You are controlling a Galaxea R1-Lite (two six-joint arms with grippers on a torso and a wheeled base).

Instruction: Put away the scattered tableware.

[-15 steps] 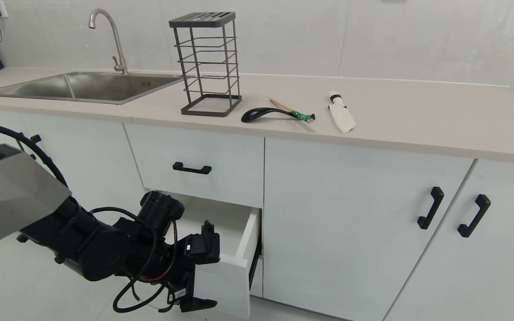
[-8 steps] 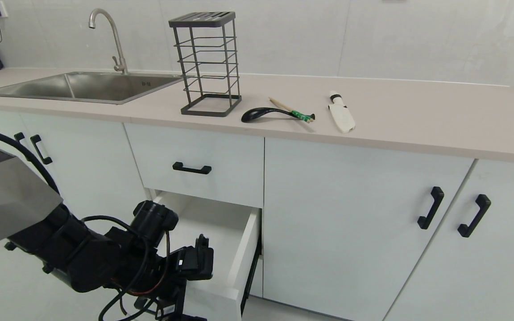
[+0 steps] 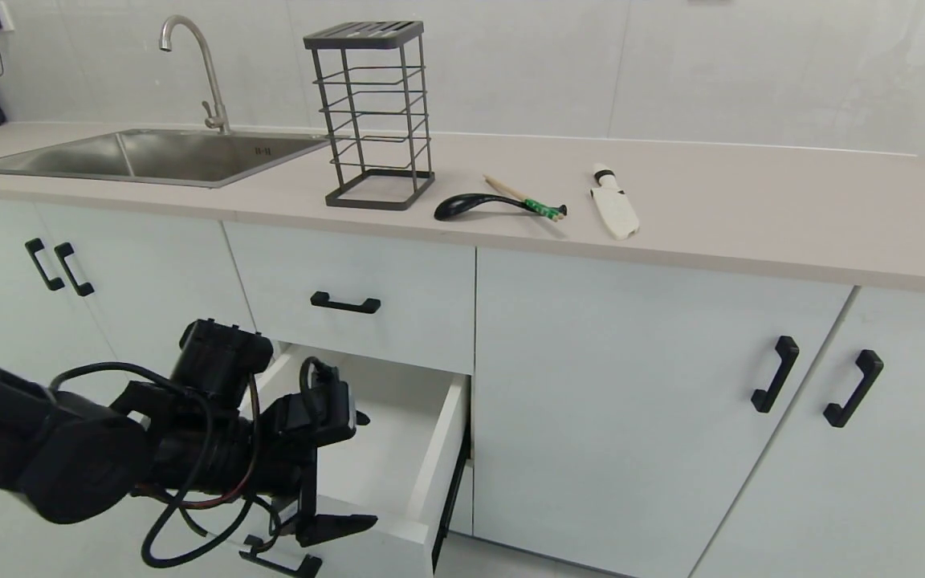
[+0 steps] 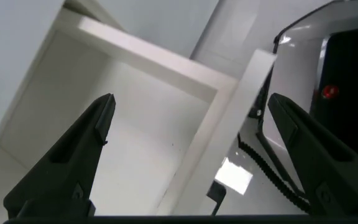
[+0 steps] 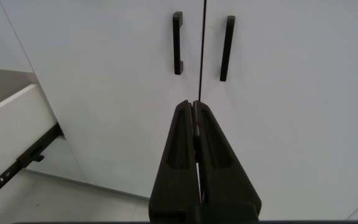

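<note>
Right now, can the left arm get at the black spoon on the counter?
Probably not from this pose. The left end effector, open, sits low at the open drawer, below the counter where the spoon lies. Raising the arm clear of the upper drawer and the counter edge may bring it within range.

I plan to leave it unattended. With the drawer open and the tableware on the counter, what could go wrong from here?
The open left hand hangs at the drawer front; rising, it could snag the upper drawer. The spoon lies against the chopsticks near the counter edge; grabbing one may knock the other off.
</note>
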